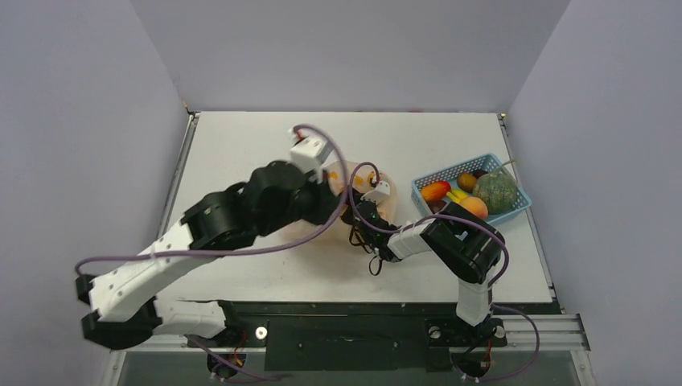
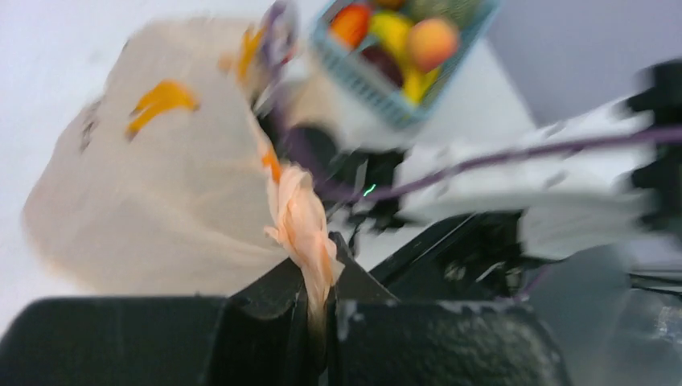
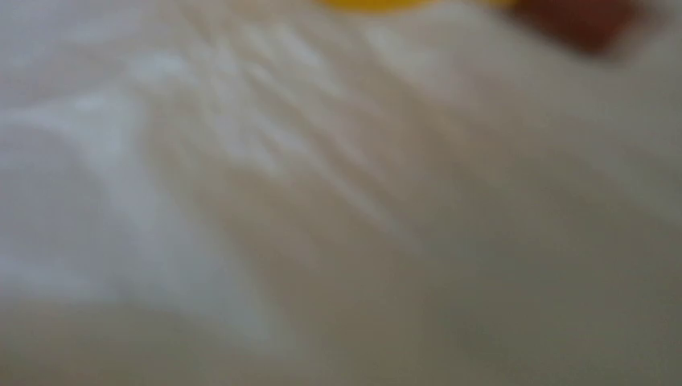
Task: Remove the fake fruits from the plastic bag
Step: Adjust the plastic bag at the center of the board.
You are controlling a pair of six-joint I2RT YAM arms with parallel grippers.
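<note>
Left gripper (image 2: 318,301) clamps the plastic bag (image 2: 161,185) by its twisted handle mid-table while the right gripper (image 1: 355,214), jaws impossible to read, digs inside, with fake fruits (image 1: 474,198) already in the blue basket (image 1: 424,186) near the right edge, so next looks like pinching whatever's left and lifting clear.

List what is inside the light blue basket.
In the basket: green melon, mango, banana, peach, a dark maroon fruit. Anything beneath them is covered.
</note>
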